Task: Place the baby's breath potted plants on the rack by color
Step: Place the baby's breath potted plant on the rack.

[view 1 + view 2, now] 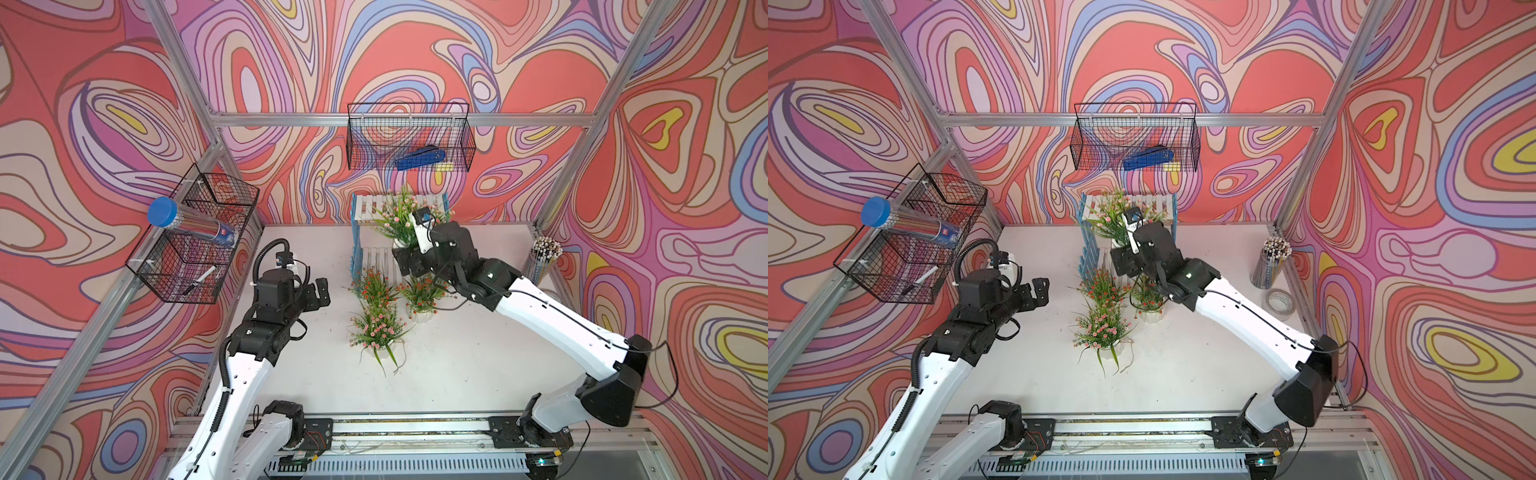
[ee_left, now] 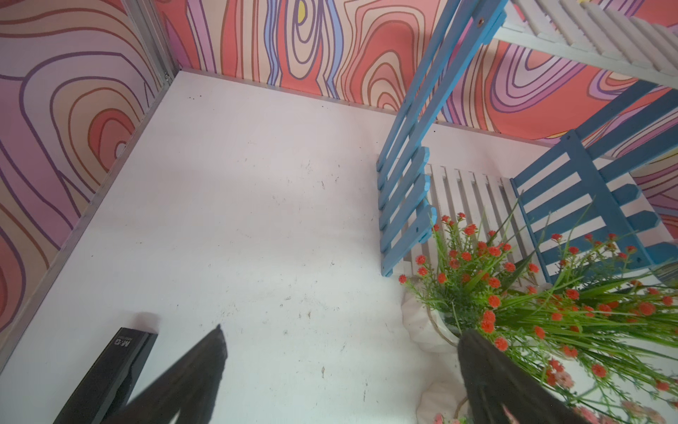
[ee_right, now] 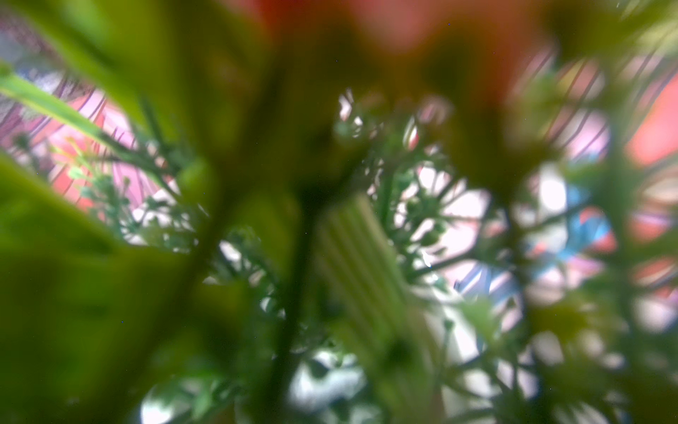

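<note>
The rack (image 1: 358,232), with white slats and blue side frames, stands against the back wall. My right gripper (image 1: 411,262) is shut on the white pot (image 1: 401,245) of a pink baby's breath potted plant (image 1: 395,216), held up at the rack's front with its leaves over the upper tier. The right wrist view shows mostly blurred leaves (image 3: 348,257). Two red-orange plants (image 1: 374,286) (image 1: 422,293) and a second pink plant (image 1: 376,328) stand on the table before the rack. My left gripper (image 1: 318,293) hangs open left of them; its fingers (image 2: 216,348) are empty, beside a red-orange plant (image 2: 491,286).
A black wire basket (image 1: 409,137) with a blue tool hangs on the back wall. Another basket (image 1: 195,249) on the left wall holds a blue-capped tube (image 1: 183,220) and a pen. A cup of pencils (image 1: 544,253) and a tape roll (image 1: 1280,302) sit at the table's right edge.
</note>
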Robot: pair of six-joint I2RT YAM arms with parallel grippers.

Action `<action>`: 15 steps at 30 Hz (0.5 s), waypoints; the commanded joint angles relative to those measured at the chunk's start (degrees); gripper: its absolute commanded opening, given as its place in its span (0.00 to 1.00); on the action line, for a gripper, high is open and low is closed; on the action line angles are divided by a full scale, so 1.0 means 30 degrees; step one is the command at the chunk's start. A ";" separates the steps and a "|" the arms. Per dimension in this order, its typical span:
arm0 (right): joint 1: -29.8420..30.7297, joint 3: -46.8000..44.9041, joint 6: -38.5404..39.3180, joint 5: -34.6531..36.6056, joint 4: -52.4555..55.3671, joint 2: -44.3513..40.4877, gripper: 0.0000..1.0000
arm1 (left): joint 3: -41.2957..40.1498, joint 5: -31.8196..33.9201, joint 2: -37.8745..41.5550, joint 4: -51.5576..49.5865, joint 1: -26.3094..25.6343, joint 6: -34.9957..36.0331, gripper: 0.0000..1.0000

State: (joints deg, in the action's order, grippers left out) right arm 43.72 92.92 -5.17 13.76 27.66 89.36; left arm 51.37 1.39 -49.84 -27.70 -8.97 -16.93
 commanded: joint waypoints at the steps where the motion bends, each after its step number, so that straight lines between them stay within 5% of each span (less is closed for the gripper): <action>1: -0.1274 0.3476 0.0939 -0.1549 0.0152 0.1565 0.50 | 0.0659 -0.0333 0.0375 -0.0638 -0.0040 0.0150 1.00; 15: -0.4912 1.0514 0.1341 -0.3657 0.1541 0.6992 0.50 | 0.0607 -0.0689 0.0560 -0.0602 -0.0047 0.0076 1.00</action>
State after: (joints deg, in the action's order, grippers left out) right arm 29.02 121.23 -2.83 4.49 33.80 110.24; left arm 51.77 -0.03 -49.10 -27.90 -8.97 -16.91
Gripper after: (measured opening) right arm 0.924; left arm 0.998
